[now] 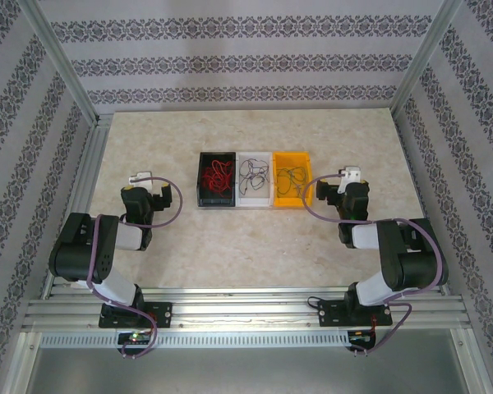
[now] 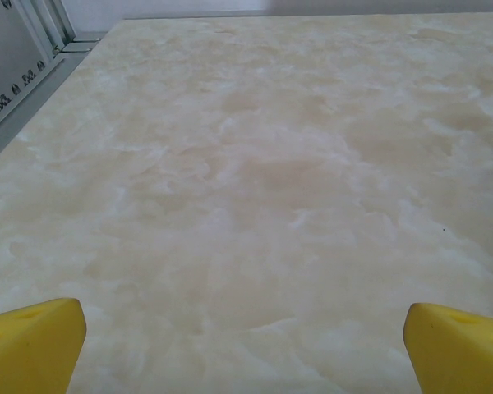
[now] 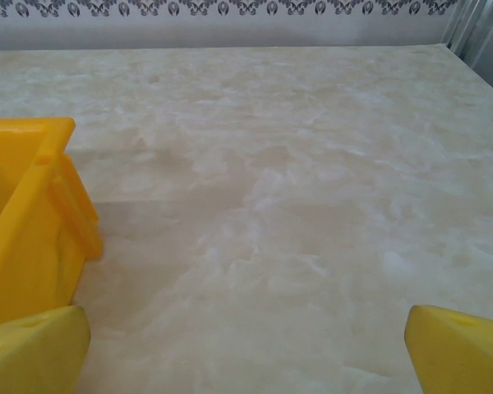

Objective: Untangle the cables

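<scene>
**Top external.** Red cable (image 1: 220,174) in black bin (image 1: 202,176), black cable (image 1: 254,174) in white bin (image 1: 255,156), dark cable (image 1: 292,179) in yellow bin (image 1: 306,176). The bins stand in a row mid-bench (image 1: 246,246), toward the far edge. Left hand (image 1: 141,178) and right hand (image 1: 351,174) flank the row.

**Left wrist.** Left hand (image 2: 245,345) spread wide, empty, over bare bench.

**Right wrist.** Right hand (image 3: 246,349) spread wide, empty, with the yellow bin (image 3: 33,205) just beside it.

**Risk.** An inward sweep could clip that rim and shove the row. Thin wire could slip the grasp or snag.

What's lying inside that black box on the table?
A squiggly bunch of red cables lies in the black box. Whatever sits beneath the bunch is hidden from view.
</scene>
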Robot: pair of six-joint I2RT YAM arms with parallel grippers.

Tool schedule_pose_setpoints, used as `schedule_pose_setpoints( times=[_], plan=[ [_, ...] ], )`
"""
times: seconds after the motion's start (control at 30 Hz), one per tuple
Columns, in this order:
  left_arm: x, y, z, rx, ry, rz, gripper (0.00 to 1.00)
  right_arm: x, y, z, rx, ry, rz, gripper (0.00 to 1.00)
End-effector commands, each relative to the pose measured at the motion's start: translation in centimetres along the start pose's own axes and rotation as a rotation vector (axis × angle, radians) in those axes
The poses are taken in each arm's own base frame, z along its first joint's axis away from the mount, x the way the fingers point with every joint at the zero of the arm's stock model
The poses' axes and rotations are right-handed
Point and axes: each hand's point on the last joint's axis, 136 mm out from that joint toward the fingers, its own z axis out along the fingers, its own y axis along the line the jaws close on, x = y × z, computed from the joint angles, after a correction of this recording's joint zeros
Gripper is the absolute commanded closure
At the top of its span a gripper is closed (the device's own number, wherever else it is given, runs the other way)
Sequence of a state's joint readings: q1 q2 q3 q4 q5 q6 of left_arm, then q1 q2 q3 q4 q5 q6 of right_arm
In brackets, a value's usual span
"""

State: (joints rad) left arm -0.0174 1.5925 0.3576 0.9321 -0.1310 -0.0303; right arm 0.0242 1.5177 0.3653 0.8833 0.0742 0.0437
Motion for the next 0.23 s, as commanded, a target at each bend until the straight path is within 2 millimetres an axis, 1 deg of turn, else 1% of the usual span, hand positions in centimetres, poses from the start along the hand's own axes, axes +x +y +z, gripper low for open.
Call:
schedule_pose_setpoints(
  times=[0.0,0.2],
  plan=[
    [-1.80,0.25,0.16,-0.006,-0.063,-0.019,0.00,-1.42,0.23,0.42,-0.040,-0.028,0.000,0.02],
    [-1.78,0.26,0.15,-0.007,-0.063,-0.019,0.00,-1.45,0.39,0.26,-0.059,-0.034,0.002,0.02]
  ],
)
